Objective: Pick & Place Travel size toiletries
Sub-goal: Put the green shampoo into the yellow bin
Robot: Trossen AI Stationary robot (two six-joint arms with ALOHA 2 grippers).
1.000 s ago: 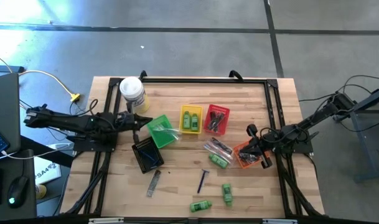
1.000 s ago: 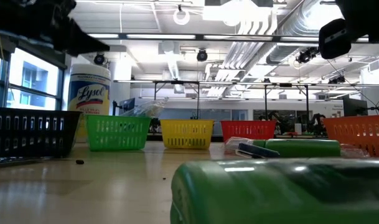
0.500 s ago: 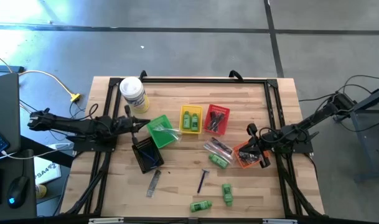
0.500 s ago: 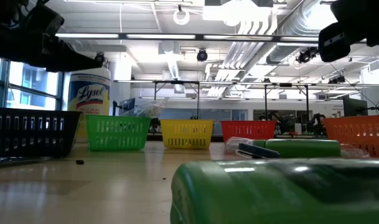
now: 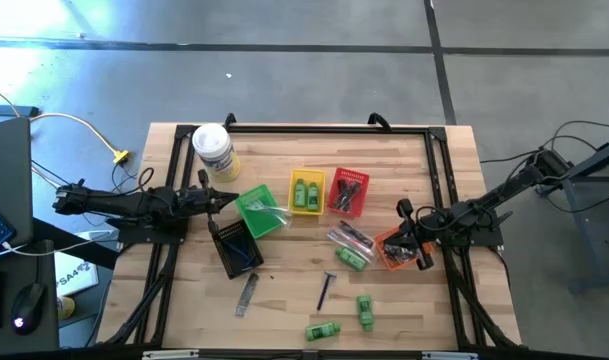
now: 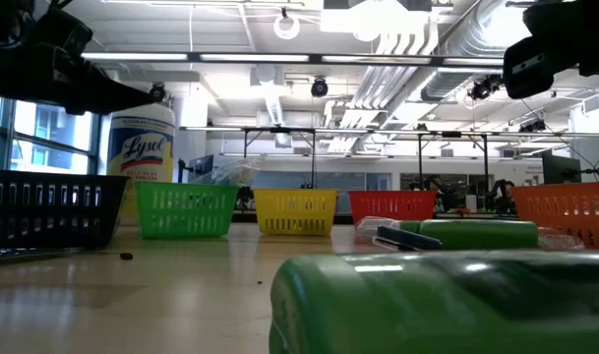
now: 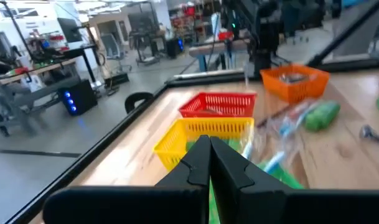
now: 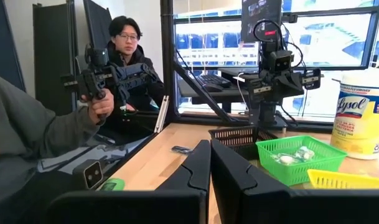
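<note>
The travel size toiletries lie about the wooden table: green mini bottles (image 5: 322,329) (image 5: 365,310) (image 5: 351,259), a dark blue razor (image 5: 326,290), a grey comb (image 5: 247,293) and clear-wrapped sticks (image 5: 349,237). Others sit in the yellow basket (image 5: 306,192), red basket (image 5: 348,192) and green basket (image 5: 257,212). My left gripper (image 5: 232,197) is shut and level at the table's left, just short of the green basket, holding nothing (image 7: 209,155). My right gripper (image 5: 412,232) is shut above the orange basket (image 5: 394,250) at the right, with nothing in it (image 8: 209,160).
A black basket (image 5: 236,245) stands near the left gripper. A big white canister (image 5: 212,150) stands at the far left corner. A black frame (image 5: 324,126) runs along the table's edges. A person (image 8: 124,56) sits beyond the table's near side, holding hand controls.
My left gripper has sunk a little, still shut. Nothing on the table has moved.
</note>
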